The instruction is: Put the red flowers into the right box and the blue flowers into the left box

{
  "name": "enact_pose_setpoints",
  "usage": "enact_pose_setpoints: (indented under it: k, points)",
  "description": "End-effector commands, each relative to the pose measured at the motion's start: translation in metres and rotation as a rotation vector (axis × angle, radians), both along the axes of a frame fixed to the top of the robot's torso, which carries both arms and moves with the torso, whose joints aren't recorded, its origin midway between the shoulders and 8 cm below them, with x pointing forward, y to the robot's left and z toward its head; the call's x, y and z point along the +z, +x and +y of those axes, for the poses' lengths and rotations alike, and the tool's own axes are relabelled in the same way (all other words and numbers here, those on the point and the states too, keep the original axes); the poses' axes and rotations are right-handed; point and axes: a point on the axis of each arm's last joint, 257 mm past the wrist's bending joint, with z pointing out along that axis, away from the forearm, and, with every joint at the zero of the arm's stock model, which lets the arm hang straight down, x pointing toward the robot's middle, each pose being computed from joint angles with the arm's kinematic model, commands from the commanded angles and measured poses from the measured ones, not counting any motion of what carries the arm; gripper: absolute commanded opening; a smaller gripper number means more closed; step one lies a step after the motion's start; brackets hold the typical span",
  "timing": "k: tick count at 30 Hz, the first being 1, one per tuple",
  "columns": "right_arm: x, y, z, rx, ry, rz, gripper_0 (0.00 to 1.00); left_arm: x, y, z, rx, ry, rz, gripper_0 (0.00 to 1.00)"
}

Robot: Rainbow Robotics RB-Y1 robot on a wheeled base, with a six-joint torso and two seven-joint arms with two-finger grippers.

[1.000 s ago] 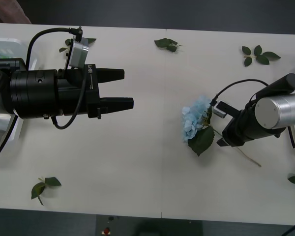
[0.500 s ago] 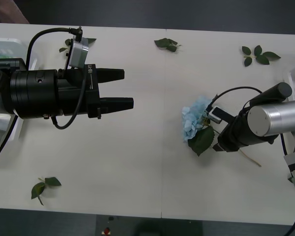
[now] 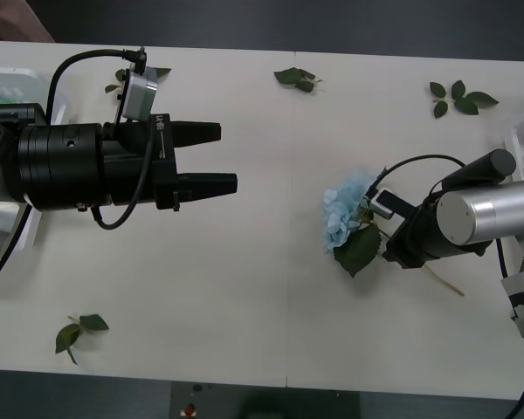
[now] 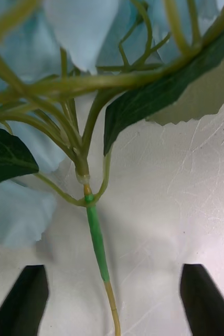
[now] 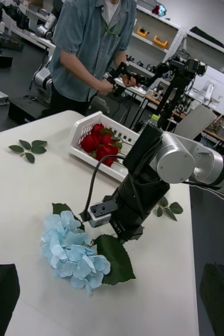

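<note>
A blue flower (image 3: 348, 218) lies on the white desk (image 3: 271, 288). The right pincer (image 4: 112, 294) is low over its thin stem (image 4: 97, 241), fingers spread wide on each side. The left pincer (image 3: 223, 157) hangs far off, also spread. Red flowers (image 5: 98, 144) sit in the right box (image 5: 88, 126).

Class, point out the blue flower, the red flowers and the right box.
blue flower (image 3: 342, 218), front view, on its pale petals.
red flowers (image 5: 98, 145), left wrist view, on the blooms.
right box (image 5: 83, 128), left wrist view, on its slotted wall.
</note>
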Motion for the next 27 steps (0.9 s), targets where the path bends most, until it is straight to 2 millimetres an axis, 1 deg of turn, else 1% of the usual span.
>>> enact_pose_setpoints:
  k: [1, 11, 15, 18, 22, 23, 24, 26, 27]
  points:
    - [0.0, -0.001, 0.018, 0.045, 0.007, -0.014, 0.0, 0.004, -0.007, 0.005, -0.014, 0.033, -0.061, 1.0]
    - [-0.004, -0.004, 0.016, 0.041, 0.006, -0.006, 0.0, 0.004, -0.007, 0.005, -0.014, 0.033, -0.061, 1.0]
    - [-0.001, -0.002, 0.016, 0.033, 0.019, -0.011, 0.0, 0.004, -0.007, 0.005, -0.014, 0.033, -0.061, 1.0]
    - [0.006, 0.0, 0.014, 0.023, 0.042, -0.022, 0.0, 0.004, -0.007, 0.005, -0.014, 0.033, -0.061, 1.0]
    - [0.029, 0.001, 0.012, 0.031, 0.049, -0.043, 0.0, 0.004, -0.007, 0.005, -0.014, 0.033, -0.061, 1.0]
    - [0.038, -0.001, 0.013, 0.036, 0.05, -0.043, 0.0, 0.004, -0.007, 0.005, -0.014, 0.033, -0.061, 1.0]
    - [0.042, -0.003, 0.011, 0.034, 0.052, -0.043, 0.0, 0.004, -0.007, 0.005, -0.014, 0.033, -0.061, 1.0]
    - [0.061, -0.008, 0.014, 0.04, 0.077, -0.045, 0.0, 0.004, -0.007, 0.005, -0.014, 0.033, -0.061, 1.0]
    - [0.065, -0.009, 0.016, 0.043, 0.091, -0.045, 0.0, 0.004, -0.007, 0.005, -0.014, 0.033, -0.061, 1.0]
